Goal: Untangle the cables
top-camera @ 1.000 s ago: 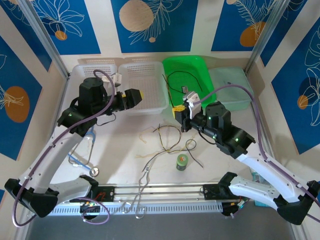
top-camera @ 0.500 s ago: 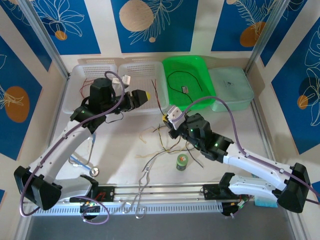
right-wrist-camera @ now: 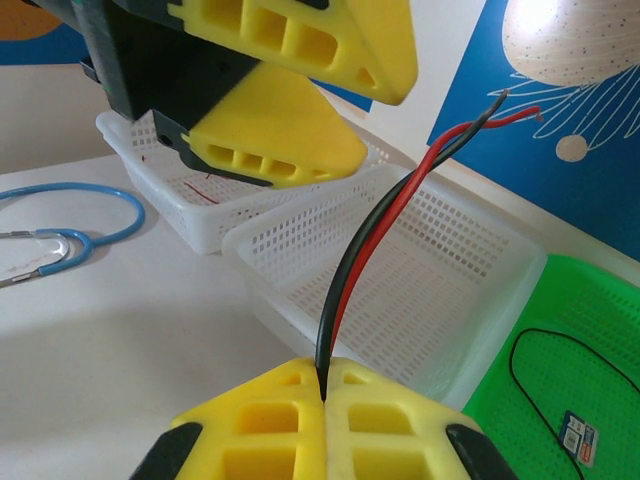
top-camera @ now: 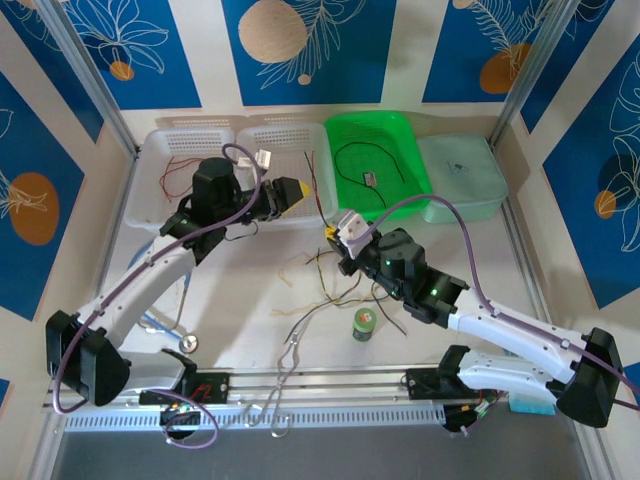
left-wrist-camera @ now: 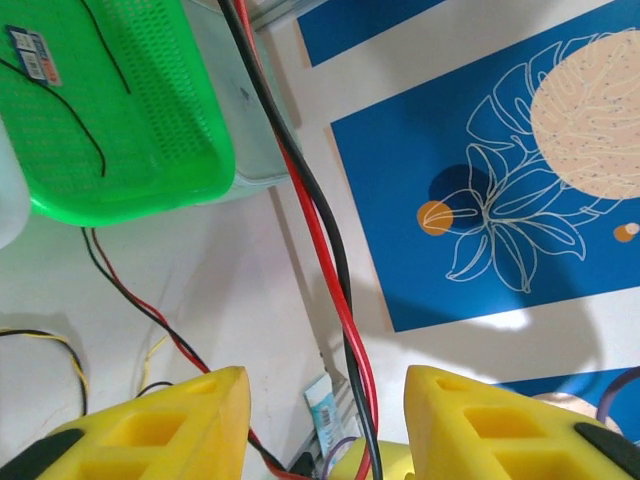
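The right gripper (right-wrist-camera: 323, 375) is clamped on the red-and-black cable pair (right-wrist-camera: 380, 225), which rises beside the white basket (right-wrist-camera: 440, 260). The left gripper (top-camera: 297, 190) hangs above that basket with its fingers apart.

Overhead view from behind, wrist views close, all share green tray (left-wrist-camera: 170, 120)

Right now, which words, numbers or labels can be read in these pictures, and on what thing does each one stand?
No text can be read here.
Small printed label lying in the green basket: blue, white and red print, too small to read.
Small green can standing on the table: its label is blurred and cannot be read.
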{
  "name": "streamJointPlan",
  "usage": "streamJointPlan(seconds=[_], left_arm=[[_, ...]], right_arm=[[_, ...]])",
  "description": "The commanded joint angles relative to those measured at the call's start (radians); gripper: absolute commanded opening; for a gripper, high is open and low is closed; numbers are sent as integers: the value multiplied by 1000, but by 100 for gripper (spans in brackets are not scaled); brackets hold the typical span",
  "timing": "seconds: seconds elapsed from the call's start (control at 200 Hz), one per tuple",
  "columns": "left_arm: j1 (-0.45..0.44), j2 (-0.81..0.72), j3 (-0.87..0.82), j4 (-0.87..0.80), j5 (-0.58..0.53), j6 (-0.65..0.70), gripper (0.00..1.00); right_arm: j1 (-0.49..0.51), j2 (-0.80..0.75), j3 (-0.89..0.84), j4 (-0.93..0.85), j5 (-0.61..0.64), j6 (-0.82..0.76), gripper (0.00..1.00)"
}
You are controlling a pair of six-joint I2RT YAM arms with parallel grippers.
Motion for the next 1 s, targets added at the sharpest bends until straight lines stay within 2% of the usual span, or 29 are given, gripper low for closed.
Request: streamJointPlan(seconds=[0.0,0.085,0.26,0.435,0.625,0.88,0.996], left_arm=[[-2,-1,4,99,44,-36,43],[-2,8,-2,113,42,-47,40],[-3,22,-21,185,47,-92,38],[-6,33,-16,190,51,-97,37],[-6,44,-40,219,31,-120,30],[-8,53,-44,239,36,-131,28],[-8,56,-43,233,35,-127,22]], right_arm=[[2,-34,-9,20,-17,25,0],[3,-38,-7,13,-24,30,0],[3,-42,-4,6,-26,31,0],[3,-41,0,5,-35,33,0],[5,-41,3,0,-47,36,0],[9,-48,4,-14,-53,39,0],[11,-48,6,-15,-56,39,0]])
